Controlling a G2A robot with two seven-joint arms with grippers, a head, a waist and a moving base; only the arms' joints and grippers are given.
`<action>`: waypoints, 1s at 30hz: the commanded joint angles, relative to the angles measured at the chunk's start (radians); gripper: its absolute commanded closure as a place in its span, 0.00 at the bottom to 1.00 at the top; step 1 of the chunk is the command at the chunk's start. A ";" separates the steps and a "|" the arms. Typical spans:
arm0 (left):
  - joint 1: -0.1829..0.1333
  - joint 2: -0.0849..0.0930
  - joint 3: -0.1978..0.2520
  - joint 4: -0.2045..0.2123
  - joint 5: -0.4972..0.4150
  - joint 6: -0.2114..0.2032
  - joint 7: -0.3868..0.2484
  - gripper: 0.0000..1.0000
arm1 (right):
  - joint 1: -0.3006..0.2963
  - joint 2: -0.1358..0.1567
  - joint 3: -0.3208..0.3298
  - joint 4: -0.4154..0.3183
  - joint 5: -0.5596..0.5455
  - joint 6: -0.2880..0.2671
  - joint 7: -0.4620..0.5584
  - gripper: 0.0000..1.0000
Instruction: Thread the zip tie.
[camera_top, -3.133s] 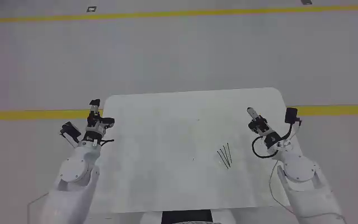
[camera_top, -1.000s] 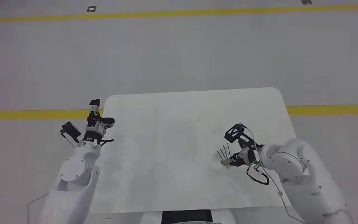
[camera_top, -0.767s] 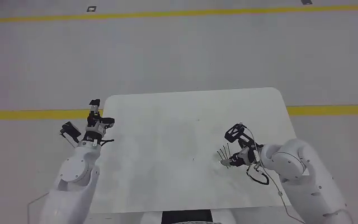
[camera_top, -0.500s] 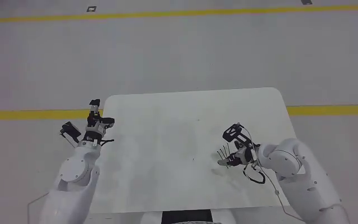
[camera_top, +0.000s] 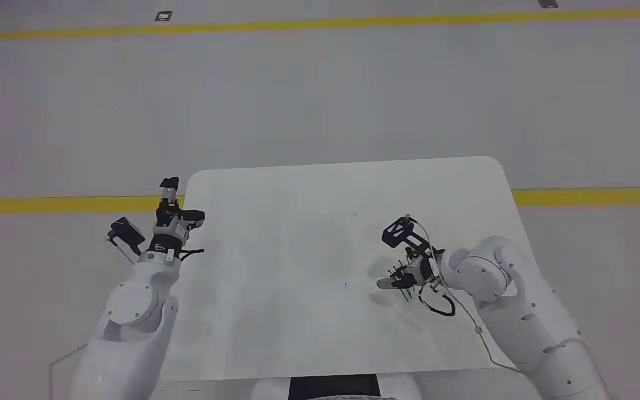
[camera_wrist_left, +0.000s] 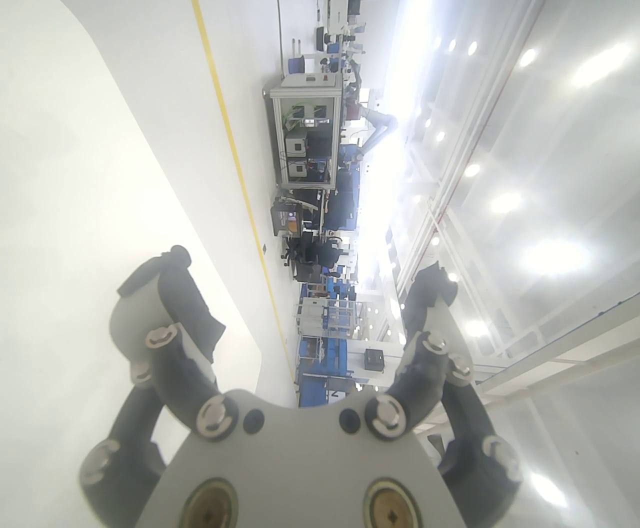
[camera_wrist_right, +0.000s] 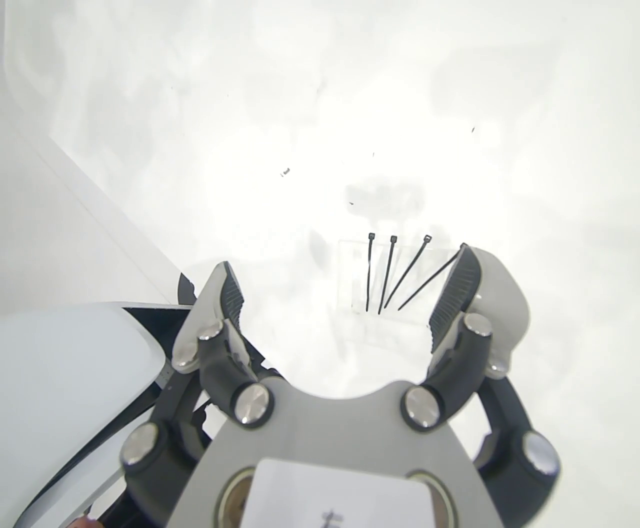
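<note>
The white rounded-corner table offers a hard, slick surface, and that is the root of the main risk. The right gripper hangs above it with its jaws spread wide and nothing between them. The left gripper is likewise open and empty, parked off the table's edge and aimed out at the room. Just ahead of the right gripper, within the span of its fingers, lie 4 thin black plastic zip ties, flat on a clear plate on the table and fanned out from tails that nearly meet.

Judging from this, closing here could pinch 2 or more ties at once, since they sit so close together. The pads could also skate over a tie this thin and flat and shove it aside instead of lifting it. The outermost tie runs up to the edge of 1 finger pad; I cannot tell whether they touch. A descent there could trap it under the finger or flick it away. The left gripper is well apart from the ties, so any handover for threading needs a long reach.

3.1 s ago the right arm sat out at the table's side edge, clear of the ties. By 1.0 s ago it had swung in over them, and in the last 0.5 s it has slid a little further towards the table's middle. The left arm has not moved, and the ties appear unshifted.
</note>
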 joint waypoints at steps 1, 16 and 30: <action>0.000 0.000 0.000 0.000 0.000 0.000 0.000 0.00 | 0.000 0.000 0.000 0.000 0.000 0.000 0.000 0.00; 0.000 0.000 0.000 0.000 0.000 0.000 0.000 0.00 | -0.023 0.020 -0.006 -0.079 -0.058 0.043 0.154 0.00; 0.000 0.000 0.000 0.000 0.000 0.000 0.000 0.00 | -0.004 0.037 -0.058 -0.036 -0.039 0.032 0.154 0.00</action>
